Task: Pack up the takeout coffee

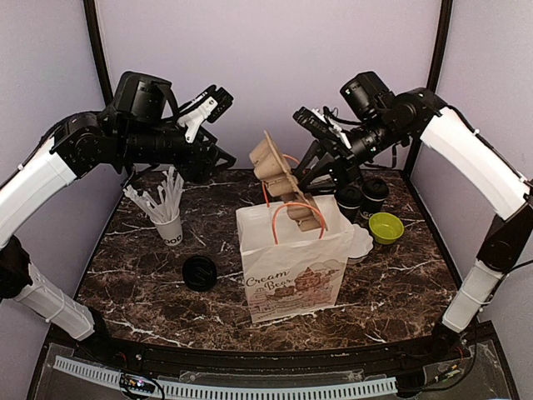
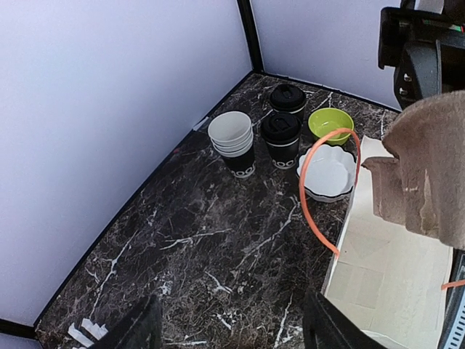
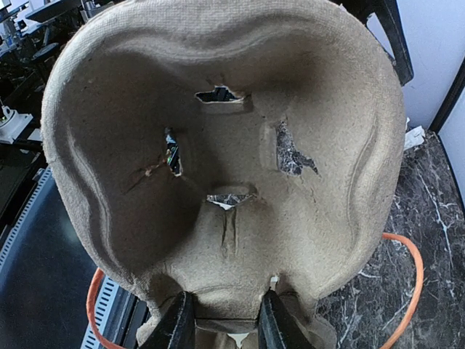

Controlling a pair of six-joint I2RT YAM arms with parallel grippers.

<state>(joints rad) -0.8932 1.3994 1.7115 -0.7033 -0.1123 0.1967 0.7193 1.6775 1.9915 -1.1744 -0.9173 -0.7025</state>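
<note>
Two takeout coffees, black cups with black lids, stand at the back right (image 1: 350, 200) (image 1: 375, 193); the left wrist view shows them (image 2: 281, 138) (image 2: 288, 100). My right gripper (image 1: 312, 179) (image 3: 221, 320) is shut on the middle of a brown pulp cup carrier (image 1: 279, 175) (image 3: 218, 145) and holds it tilted over the open white paper bag (image 1: 291, 267) with orange handles. The carrier's pockets are empty. My left gripper (image 1: 225, 158) (image 2: 229, 327) is open and empty, raised above the table left of the bag.
A stack of lidless cups, white above and black below (image 2: 232, 142), stands by the coffees. A green bowl (image 1: 386, 227) and a white scalloped dish (image 1: 360, 242) sit right of the bag. A white cup of sticks (image 1: 166, 218) and a loose black lid (image 1: 200, 272) are left of it.
</note>
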